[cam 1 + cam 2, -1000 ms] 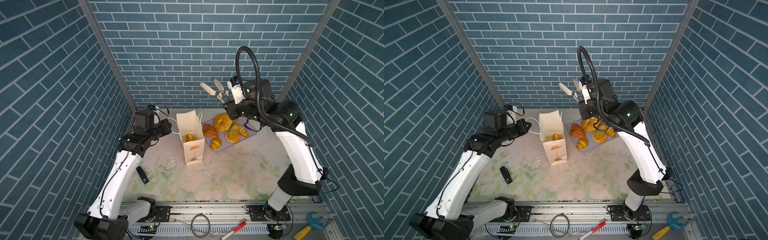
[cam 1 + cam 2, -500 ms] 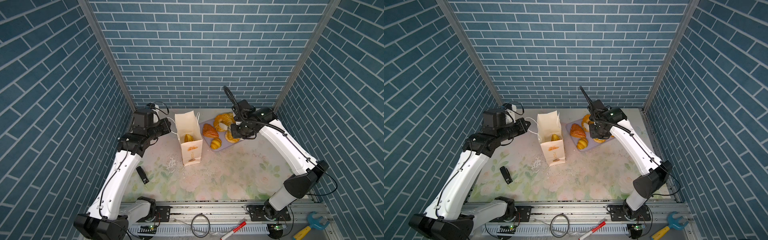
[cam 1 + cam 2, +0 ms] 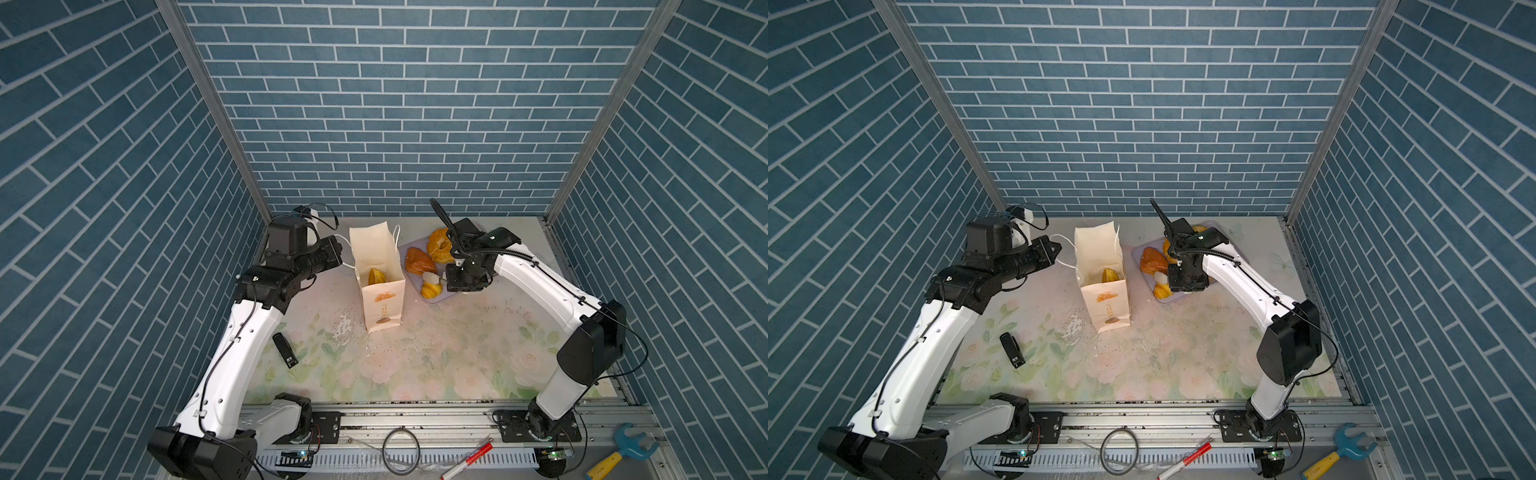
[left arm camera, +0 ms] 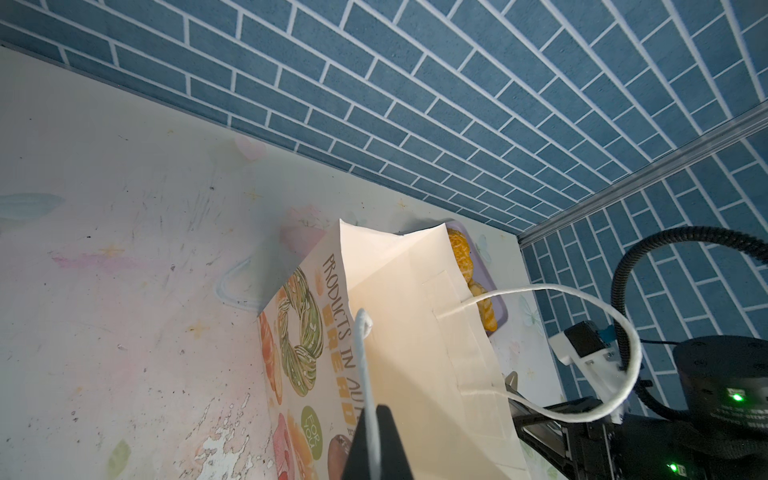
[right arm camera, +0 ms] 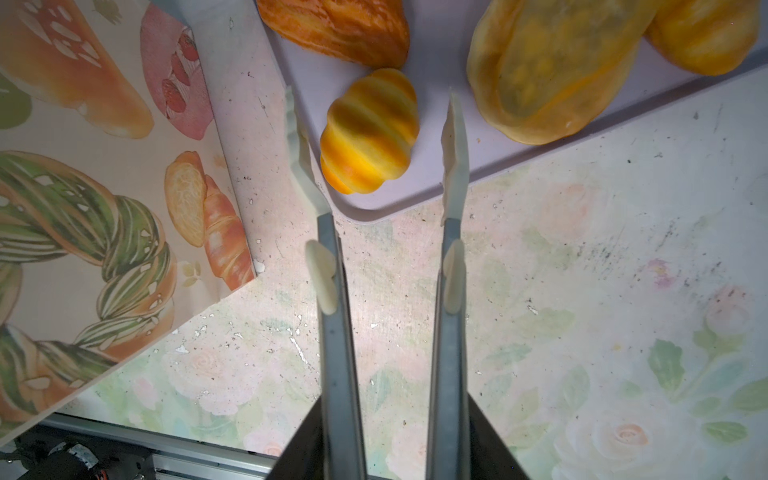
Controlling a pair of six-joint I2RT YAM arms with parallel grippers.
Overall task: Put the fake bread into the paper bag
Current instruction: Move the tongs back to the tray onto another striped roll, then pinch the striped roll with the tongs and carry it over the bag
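While my left pincer (image 4: 376,415) is clamped shut on one white cord handle (image 4: 365,361) of the paper bag (image 3: 382,299), my right pincer (image 5: 371,93) hangs low over a lilac tray (image 5: 386,210), its jaws partly open and holding nothing. Between its tips lies a small striped croissant (image 5: 370,133): one finger (image 5: 301,141) sits just beside the croissant's flank, the other stands clear on the opposite side. Just beyond the tips rests a darker flaky pastry (image 5: 336,29). On the side of the pincer away from the bag lie a large pale-golden bread (image 5: 552,70) and another orange piece (image 5: 706,37), all on the same tray. In a top view a ring-shaped bread (image 3: 438,245) shows at the tray's far end, past my right wrist. The bag stands upright on the floral desk (image 3: 415,353) between my two pincers, mouth open, just beside the tray, its printed side facing my right pincer. One golden pastry (image 3: 376,275) already lies inside it, visible in both top views.
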